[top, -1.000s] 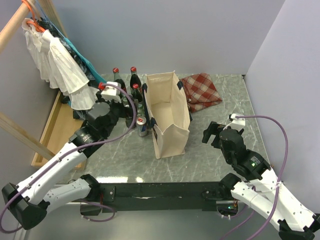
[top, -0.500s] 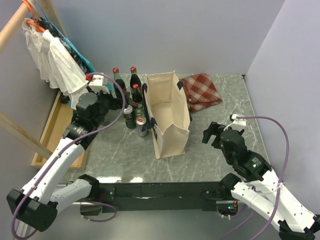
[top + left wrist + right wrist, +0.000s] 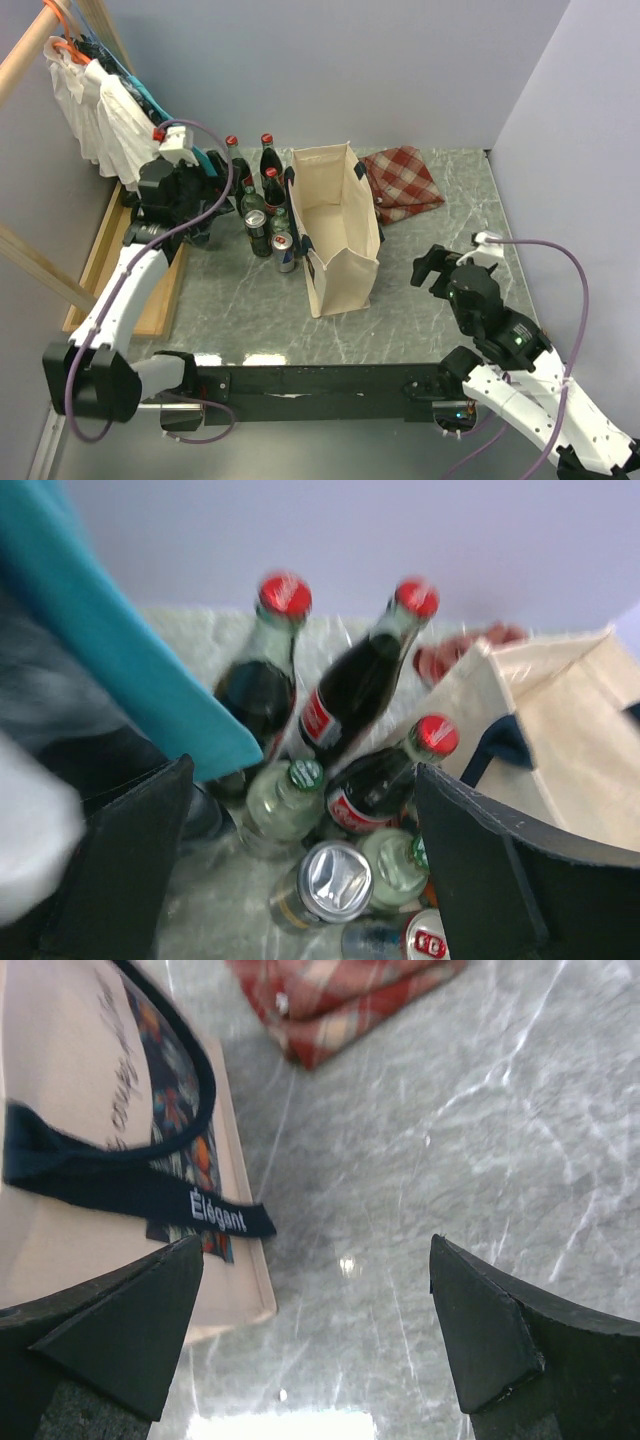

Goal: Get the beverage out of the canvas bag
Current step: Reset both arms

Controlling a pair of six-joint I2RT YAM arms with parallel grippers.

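Observation:
The cream canvas bag (image 3: 335,225) stands upright and open at mid-table; its inside shows only cream cloth. Left of it stands a cluster of drinks: three red-capped cola bottles (image 3: 267,150), green-capped clear bottles (image 3: 285,800) and two cans (image 3: 256,222). My left gripper (image 3: 205,195) is open and empty, hanging left of and above the cluster; in its wrist view (image 3: 300,880) a silver can (image 3: 330,880) sits between the fingers' line of sight. My right gripper (image 3: 430,268) is open and empty over bare table right of the bag, whose navy handle (image 3: 120,1185) shows in its wrist view.
A folded red checked cloth (image 3: 403,182) lies behind and right of the bag. Clothes on a rail (image 3: 110,120) hang at the far left, close to my left wrist. A wooden board (image 3: 110,265) lies along the left edge. Walls close the back and right.
My left gripper has drawn back to the left from the drinks cluster, uncovering a silver can standing there. My right arm has shifted slightly right and nearer.

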